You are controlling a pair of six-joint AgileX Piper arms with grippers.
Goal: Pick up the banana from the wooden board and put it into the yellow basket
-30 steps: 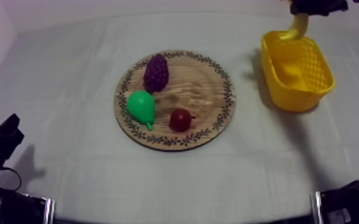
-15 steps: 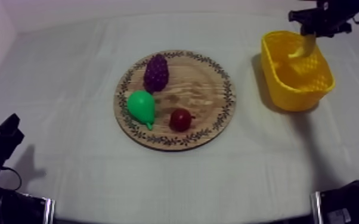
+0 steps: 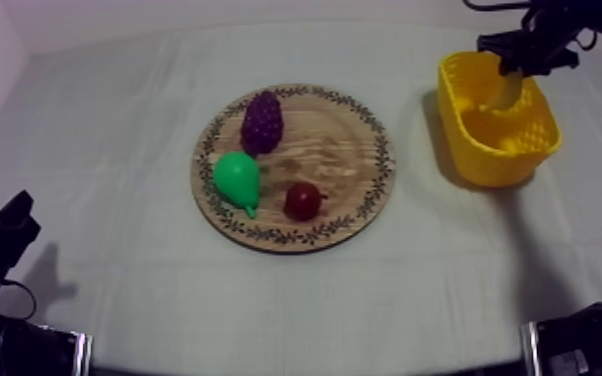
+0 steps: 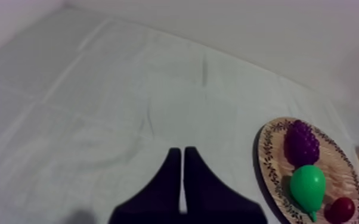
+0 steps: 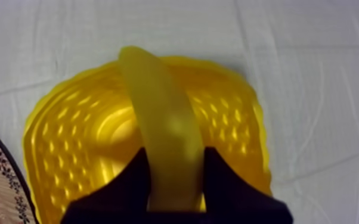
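- The banana (image 5: pixel 164 131) is off the wooden board (image 3: pixel 337 150) and hangs over the mouth of the yellow basket (image 3: pixel 452 105). In the top view its lower end dips below the basket's rim, though we cannot tell whether it touches the bottom.
- Our right gripper (image 5: pixel 173 182) is closed round the banana near one end, one black finger on each side, so the fruit is still gripped.
- A second ago the banana hung higher, near the basket's far rim. Half a second ago it was lower, and now it is deeper inside, with the gripper (image 3: pixel 523 48) over the far end of the basket.
- We judge the carry to be done and only the release left. Opening the fingers here should let the banana fall inside, since most of its length lies over the basket's hollow.
- Our left gripper (image 4: pixel 183 173) has not moved. Its fingers lie together as a narrow wedge holding nothing, low over the cloth (image 3: pixel 115 100).
- The bunch of grapes (image 3: pixel 262 120), the pear (image 3: pixel 237 178) and the small red fruit (image 3: pixel 303 200) sit on the board as before.
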